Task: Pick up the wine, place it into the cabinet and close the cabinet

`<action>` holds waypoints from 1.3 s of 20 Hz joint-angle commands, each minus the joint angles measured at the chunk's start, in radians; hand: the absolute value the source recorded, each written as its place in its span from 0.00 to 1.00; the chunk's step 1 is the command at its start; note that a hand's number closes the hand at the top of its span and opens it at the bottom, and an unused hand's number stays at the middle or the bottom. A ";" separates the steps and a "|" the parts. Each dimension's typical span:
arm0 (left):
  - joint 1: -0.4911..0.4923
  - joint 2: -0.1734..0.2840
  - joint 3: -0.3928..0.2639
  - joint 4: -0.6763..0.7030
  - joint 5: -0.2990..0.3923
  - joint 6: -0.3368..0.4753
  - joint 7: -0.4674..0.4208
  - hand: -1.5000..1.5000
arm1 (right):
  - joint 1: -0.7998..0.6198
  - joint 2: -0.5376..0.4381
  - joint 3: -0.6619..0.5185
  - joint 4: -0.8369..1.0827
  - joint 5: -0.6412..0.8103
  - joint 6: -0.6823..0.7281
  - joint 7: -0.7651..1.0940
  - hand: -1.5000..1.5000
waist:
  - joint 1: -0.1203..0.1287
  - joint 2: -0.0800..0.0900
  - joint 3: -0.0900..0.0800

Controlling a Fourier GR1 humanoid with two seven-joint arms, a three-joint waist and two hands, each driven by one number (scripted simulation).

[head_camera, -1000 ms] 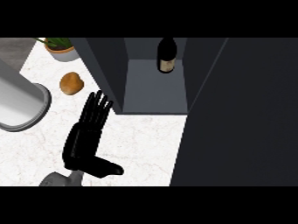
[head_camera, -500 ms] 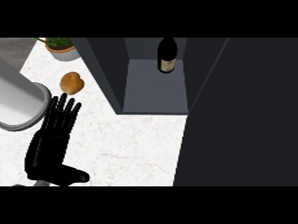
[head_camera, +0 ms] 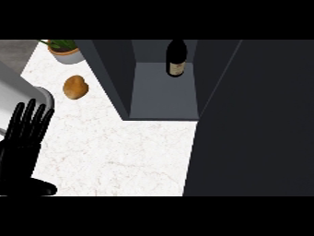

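Observation:
The dark wine bottle [head_camera: 177, 57] with a pale label stands upright at the back of the open cabinet [head_camera: 163, 97], on its grey floor. The cabinet's dark door [head_camera: 261, 120] stands open and fills the right side of the view. My left hand [head_camera: 16, 152] is at the lower left over the white marble counter [head_camera: 119, 147]. Its fingers are straight and point up the view, its thumb sticks out to the right, and it holds nothing. It is far from the bottle and the cabinet. My right hand does not show.
A brown, potato-like lump [head_camera: 76, 87] lies on the counter left of the cabinet. Behind it at the back edge stands a potted plant [head_camera: 65, 50]. A large pale grey cylinder [head_camera: 3, 97] lies at the left edge, just above my left hand.
My left hand has slid left and down the view, away from the cabinet, staying open. The bottle has not moved.

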 commanded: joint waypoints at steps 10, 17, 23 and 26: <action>0.004 0.098 0.108 0.006 0.087 -0.111 0.042 0.00 | -0.137 0.170 0.099 -0.149 -0.051 0.014 0.166 1.00 | 0.031 0.004 -0.002; -0.018 0.103 0.113 0.067 0.081 -0.153 0.039 0.00 | -0.236 0.250 0.056 -0.078 -0.098 0.052 0.213 1.00 | 0.045 0.016 -0.005; -0.014 0.110 0.111 0.078 0.090 -0.191 0.049 0.00 | -0.354 0.350 0.000 0.017 -0.124 0.057 0.299 1.00 | 0.075 0.018 -0.006; -0.056 0.139 0.143 0.103 0.114 -0.204 0.066 0.00 | -0.482 0.412 -0.045 0.068 -0.139 0.059 0.380 1.00 | 0.079 0.019 -0.008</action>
